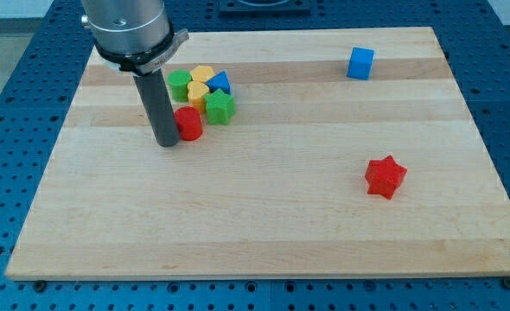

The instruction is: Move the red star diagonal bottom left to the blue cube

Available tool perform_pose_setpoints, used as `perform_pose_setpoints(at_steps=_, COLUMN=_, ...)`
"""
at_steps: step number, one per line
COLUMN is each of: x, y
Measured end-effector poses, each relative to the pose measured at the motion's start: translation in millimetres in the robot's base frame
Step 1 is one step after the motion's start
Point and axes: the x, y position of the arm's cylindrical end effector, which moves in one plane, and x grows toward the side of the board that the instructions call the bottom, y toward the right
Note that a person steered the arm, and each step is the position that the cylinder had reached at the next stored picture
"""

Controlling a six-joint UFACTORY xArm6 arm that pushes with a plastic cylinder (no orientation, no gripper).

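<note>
Wood grain runs in pale lengthwise bands across the board, a smooth light plank surface that fills most of the frame and sits on a blue perforated metal base. Toward the lower right of the frame lies the red star, a chunky glossy block with blunt points, alone on bare wood. Well apart from it, in the upper right of the frame, stands the blue cube, sharp-edged and matte; the star lies below it and slightly toward the right.

In the upper left of the frame a tight cluster of blocks crowds together: a green rounded block, a yellow block with faceted sides, a second yellow block below it, a blue wedge-like block and a green star-like block. Just below them sits a red cylinder.

From the grey metal arm housing a straight dark rod descends, and my tip rests on the wood touching or just beside the red cylinder's left side, far from the red star. The rod has no fingers, so nothing is held.
</note>
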Motion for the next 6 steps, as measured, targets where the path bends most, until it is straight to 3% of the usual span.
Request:
perform_pose_setpoints(at_steps=4, x=-11, y=4)
perform_pose_setpoints(at_steps=6, x=81, y=35)
